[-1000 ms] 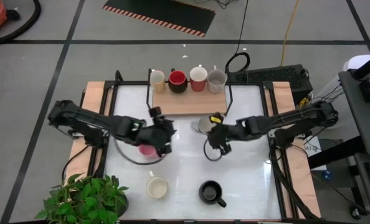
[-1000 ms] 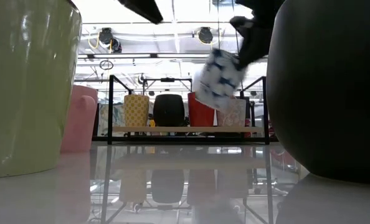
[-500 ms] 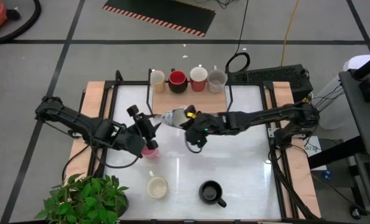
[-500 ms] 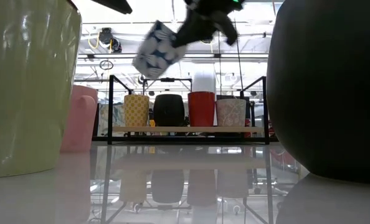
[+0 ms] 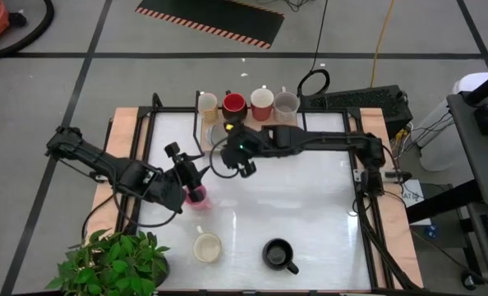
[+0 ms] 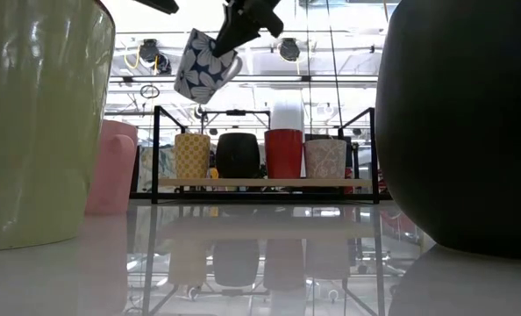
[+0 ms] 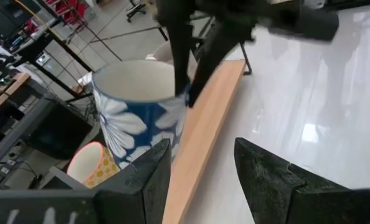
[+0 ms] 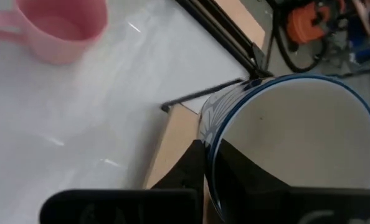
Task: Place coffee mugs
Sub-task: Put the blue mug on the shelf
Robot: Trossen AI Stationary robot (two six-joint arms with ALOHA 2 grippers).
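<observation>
No writing or brand is showing on any mug; there is a white flower pattern on the blue mug that the right gripper is carrying, its fingers clamped over the rim, one inside and one outside, as the right wrist view is showing. That mug is hanging tilted in the air above the near left end of the wooden shelf, higher than the row of four mugs standing at the shelf's back edge: a yellow patterned mug, a red-and-black mug, a red mug and a pale patterned mug. The front strip of the shelf is lying bare. The left gripper is waiting with its fingers apart, high above the pink mug on the glossy white table. Nearer the front edge, a cream mug and a black mug are standing well apart, with open white surface between them and the shelf. A green potted plant is sitting at the front left corner. Beyond the table, the low view is showing a workshop ceiling with lights.
</observation>
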